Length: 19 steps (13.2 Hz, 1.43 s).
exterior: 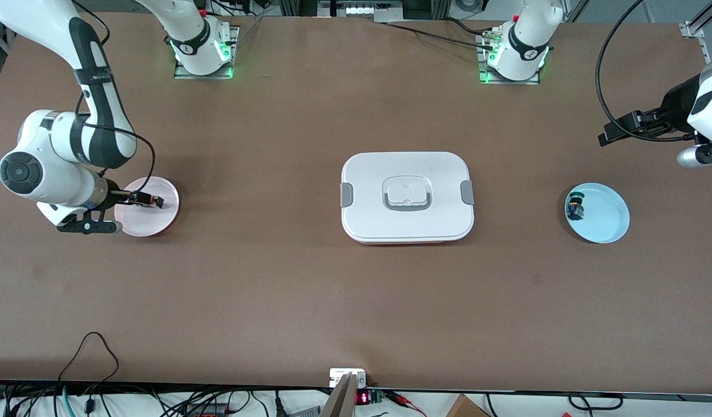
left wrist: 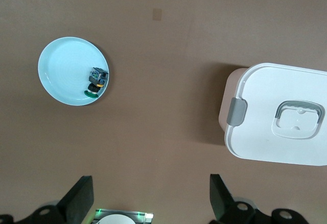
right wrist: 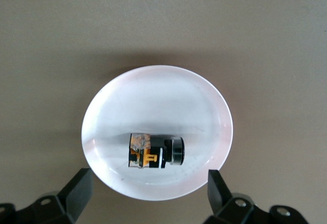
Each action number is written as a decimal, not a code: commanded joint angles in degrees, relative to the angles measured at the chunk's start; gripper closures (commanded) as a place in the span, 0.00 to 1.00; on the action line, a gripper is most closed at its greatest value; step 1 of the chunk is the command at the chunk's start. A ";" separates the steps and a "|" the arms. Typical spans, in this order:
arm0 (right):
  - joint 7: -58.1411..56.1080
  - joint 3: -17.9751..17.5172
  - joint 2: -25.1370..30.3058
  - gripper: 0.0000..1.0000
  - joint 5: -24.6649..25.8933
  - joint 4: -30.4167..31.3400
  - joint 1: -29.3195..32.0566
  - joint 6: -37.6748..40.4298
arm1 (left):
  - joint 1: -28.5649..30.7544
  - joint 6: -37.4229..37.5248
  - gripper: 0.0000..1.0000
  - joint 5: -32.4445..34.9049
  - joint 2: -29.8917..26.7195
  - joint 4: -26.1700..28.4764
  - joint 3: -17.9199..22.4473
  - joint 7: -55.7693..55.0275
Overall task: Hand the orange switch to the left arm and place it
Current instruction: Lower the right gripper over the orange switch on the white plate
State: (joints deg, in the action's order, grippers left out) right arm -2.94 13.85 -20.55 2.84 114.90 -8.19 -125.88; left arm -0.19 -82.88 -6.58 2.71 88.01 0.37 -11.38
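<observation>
Orange switch (right wrist: 156, 151) sideways on pink plate (right wrist: 153, 96)

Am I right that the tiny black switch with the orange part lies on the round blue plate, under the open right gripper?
Not quite. The orange switch lies on the round pink plate, as the right wrist view shows. The open right gripper is over it. The blue plate holds the green-topped switch.

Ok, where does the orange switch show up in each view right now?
Front view: the orange switch lies on the pink plate at the right arm's end of the table, under the right gripper.
Left wrist view: not in it.
Right wrist view: on its side in the pink plate, between the open fingertips.
Shared landmark: the pink plate.
</observation>
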 commanded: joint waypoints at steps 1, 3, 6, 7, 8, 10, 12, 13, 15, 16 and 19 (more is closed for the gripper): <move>-1.54 -0.05 -0.88 0.00 0.06 2.08 0.11 -3.49 | 0.28 0.87 0.00 0.26 0.19 -1.27 -0.19 -0.49; -2.60 -0.05 -1.86 0.00 -0.03 2.17 -0.07 -3.67 | 0.28 0.87 0.00 0.26 0.19 -1.27 -0.19 -0.49; -2.60 -0.05 -3.44 0.00 -0.47 2.87 0.37 -5.07 | 0.28 0.87 0.00 0.26 0.19 -1.27 -0.10 -0.49; -2.60 -0.05 -3.44 0.00 -0.47 3.74 0.37 -5.86 | 0.28 0.96 0.00 0.26 0.19 -1.27 -0.19 -0.49; -2.60 -0.05 -3.44 0.00 -0.47 4.45 0.37 -6.65 | 0.28 0.96 0.00 0.26 0.19 -1.27 -0.10 -0.49; -2.69 -0.05 -3.97 0.00 -0.38 5.16 0.28 -8.41 | 0.28 0.87 0.00 0.26 0.19 -1.27 -0.10 -0.49; -3.21 -0.05 -4.32 0.00 -0.29 5.16 0.46 -9.03 | 0.28 0.87 0.00 0.26 0.19 -1.27 -0.19 -0.49; -4.00 -0.05 -4.93 0.00 -0.38 5.16 0.54 -9.21 | 0.28 0.96 0.00 0.26 0.19 -1.27 -0.10 -0.49; -4.18 -0.05 -5.46 0.00 -0.38 5.16 0.81 -9.04 | 0.28 0.87 0.00 0.26 0.19 -1.27 -0.19 -0.49; -4.18 -0.05 -5.55 0.00 -0.47 5.16 0.90 -8.95 | 0.28 0.87 0.00 0.26 0.19 -1.27 -0.19 -0.49; -3.22 -0.05 -5.55 0.00 -0.56 5.16 0.90 -8.60 | 0.28 0.87 0.00 0.26 0.19 -1.27 -0.10 -0.49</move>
State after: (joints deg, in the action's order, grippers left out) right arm -5.62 13.90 -26.50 2.77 119.54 -7.62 -133.97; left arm -0.14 -82.87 -6.58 2.71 88.01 0.40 -11.38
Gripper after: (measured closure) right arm 0.000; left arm 0.000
